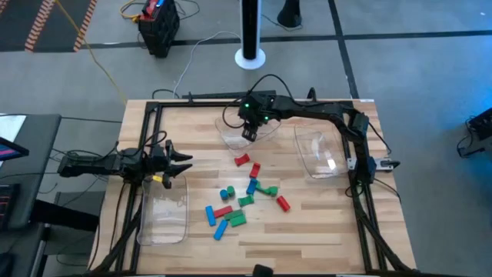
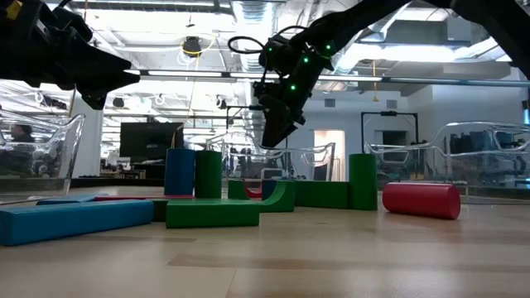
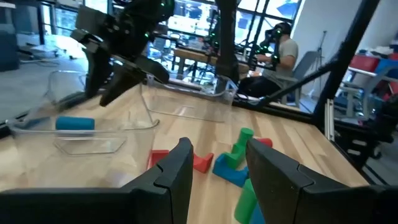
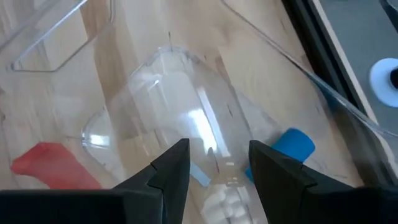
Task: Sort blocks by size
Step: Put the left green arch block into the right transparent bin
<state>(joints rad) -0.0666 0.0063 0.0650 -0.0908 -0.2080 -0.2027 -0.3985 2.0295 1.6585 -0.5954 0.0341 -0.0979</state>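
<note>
Blue bar up front in the low view, green bar beside it, red cylinder off to the side. Mid-table sit the blocks, a loose scatter. Right gripper hangs over the back tray, fingers parted and empty, and one blue cylinder lies inside (clearly in the tray). Left gripper waits over the left tray, fingers partly open, holding nothing.
</note>
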